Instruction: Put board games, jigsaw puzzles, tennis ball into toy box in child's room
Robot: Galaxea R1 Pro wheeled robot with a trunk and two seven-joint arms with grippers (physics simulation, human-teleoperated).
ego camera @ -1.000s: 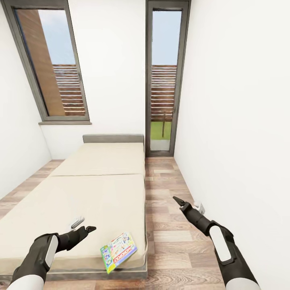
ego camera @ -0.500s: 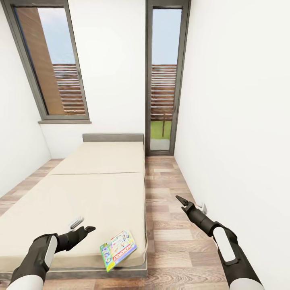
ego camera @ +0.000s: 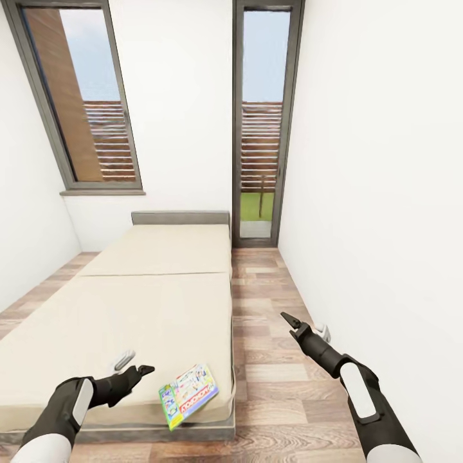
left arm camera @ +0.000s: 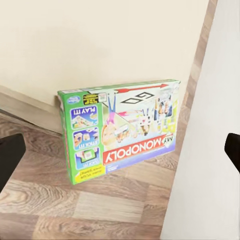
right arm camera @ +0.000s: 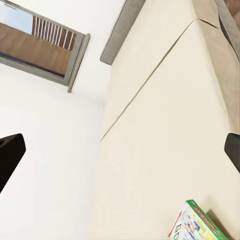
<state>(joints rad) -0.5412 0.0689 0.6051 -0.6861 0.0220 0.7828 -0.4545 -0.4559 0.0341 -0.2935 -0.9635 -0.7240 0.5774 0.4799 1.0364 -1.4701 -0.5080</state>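
Lying at the bed's [ego camera: 128, 308] near corner, board game [ego camera: 188, 395], just beside wide-spread left hand [ego camera: 132, 363].

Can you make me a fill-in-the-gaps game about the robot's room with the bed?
1. The colourful board game lies at the corner of the ____.
2. The big word printed on the board game's front is ____.
3. The left gripper hangs over the ____ mattress.
4. The floor beside the bed is made of ____ planks.

Missing words: bed; Monopoly; cream; wood

One board game [ego camera: 188, 395], one bed [ego camera: 148, 302], two windows [ego camera: 80, 103], two arms [ego camera: 360, 392]
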